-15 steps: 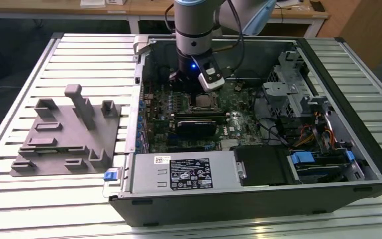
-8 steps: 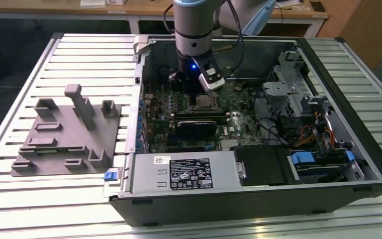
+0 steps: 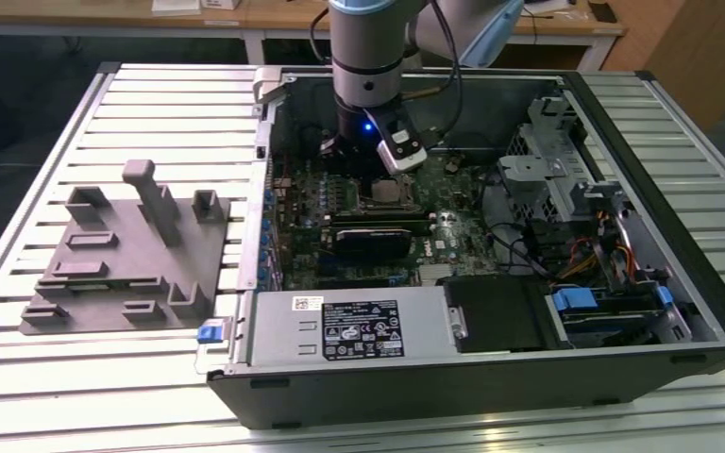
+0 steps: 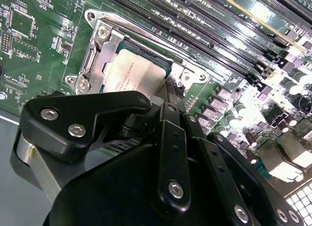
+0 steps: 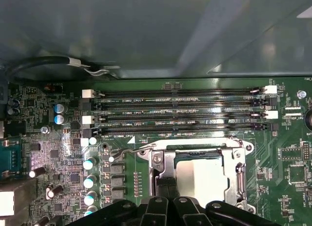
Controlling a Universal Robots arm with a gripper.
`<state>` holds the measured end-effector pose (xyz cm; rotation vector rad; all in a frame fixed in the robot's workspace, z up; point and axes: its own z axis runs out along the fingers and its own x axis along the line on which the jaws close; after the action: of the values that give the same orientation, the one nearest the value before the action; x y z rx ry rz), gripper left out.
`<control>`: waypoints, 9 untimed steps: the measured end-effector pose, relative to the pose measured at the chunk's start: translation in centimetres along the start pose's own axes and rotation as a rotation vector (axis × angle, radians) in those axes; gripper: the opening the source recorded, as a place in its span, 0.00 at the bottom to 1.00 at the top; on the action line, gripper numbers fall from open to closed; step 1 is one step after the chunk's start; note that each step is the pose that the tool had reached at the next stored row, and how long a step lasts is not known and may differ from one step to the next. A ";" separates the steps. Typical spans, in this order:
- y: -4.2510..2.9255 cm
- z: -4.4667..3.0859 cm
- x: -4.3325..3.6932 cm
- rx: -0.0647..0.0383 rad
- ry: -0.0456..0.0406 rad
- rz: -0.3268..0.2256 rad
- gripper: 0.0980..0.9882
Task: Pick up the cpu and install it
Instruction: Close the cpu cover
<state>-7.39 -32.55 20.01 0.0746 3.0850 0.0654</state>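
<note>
The cpu (image 3: 392,192), a small square chip with a pale silvery top, lies flat inside the metal socket frame (image 4: 97,55) on the green motherboard. It also shows in both wrist views (image 4: 131,72) (image 5: 200,174). My black gripper (image 3: 381,173) hangs straight down over the socket inside the open computer case. Its fingers stand close together, shut, at the chip's edge (image 4: 173,92) (image 5: 165,187). Nothing is held between them. The gripper's links hide part of the cpu and of the socket.
The case (image 3: 489,377) lies open on a slatted metal table. Memory slots (image 5: 180,113) run beside the socket. A power supply (image 3: 350,326), a drive cage (image 3: 551,160) and cables crowd the case. A grey fixture plate with blocks (image 3: 124,255) lies at the exterior view's left.
</note>
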 end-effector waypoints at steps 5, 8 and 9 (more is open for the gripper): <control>0.00 0.08 0.00 0.000 0.0000 0.000 0.01; 0.00 0.09 0.00 0.000 0.0000 0.000 0.01; 0.00 0.10 0.00 0.000 -0.0001 0.000 0.01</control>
<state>-7.39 -32.55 19.91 0.0741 3.0849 0.0657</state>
